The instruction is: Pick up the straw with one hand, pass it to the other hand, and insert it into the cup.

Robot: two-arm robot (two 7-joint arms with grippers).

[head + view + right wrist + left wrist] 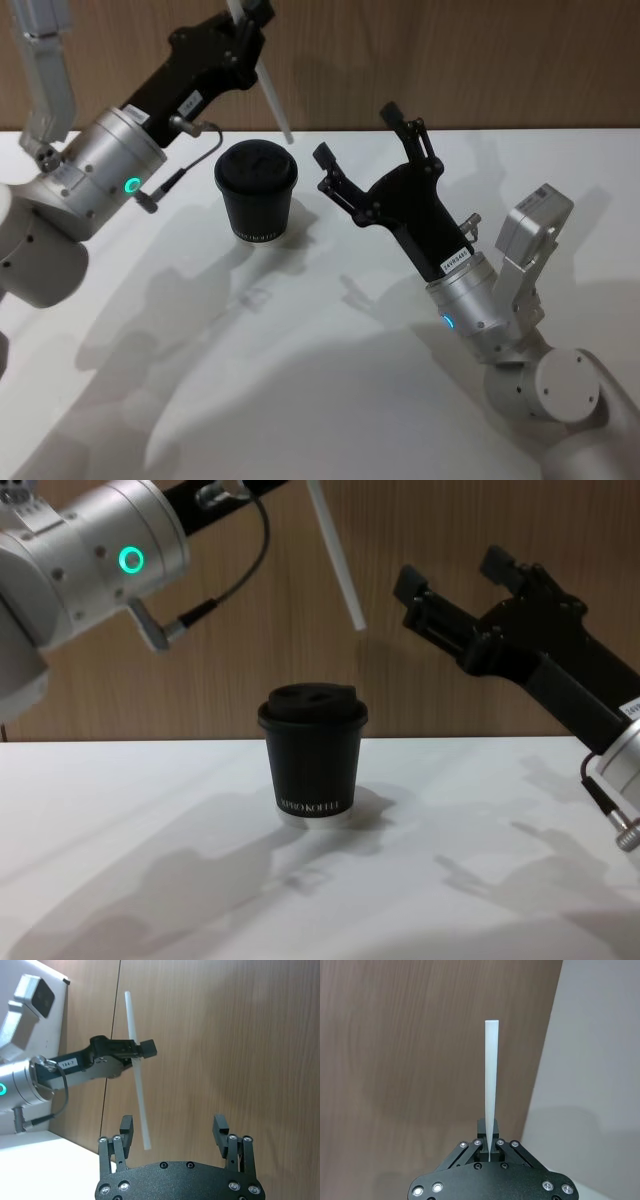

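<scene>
My left gripper (252, 22), the one tagged "144-7", is raised above and behind the cup and is shut on the thin white straw (273, 100). The straw slants down and to the right, its lower end hanging free in the air above the cup's far right side (338, 565). The left wrist view shows the straw (490, 1090) pinched between the fingers. The black lidded cup (256, 190) stands upright on the white table. To the right of the cup, my right gripper (358, 135) is lifted off the table, open and holding nothing, a short way from the straw (138, 1090).
The white table (300, 380) spreads in front of the cup and bears shadows of both arms. A brown wooden wall (450, 680) rises directly behind the table's far edge.
</scene>
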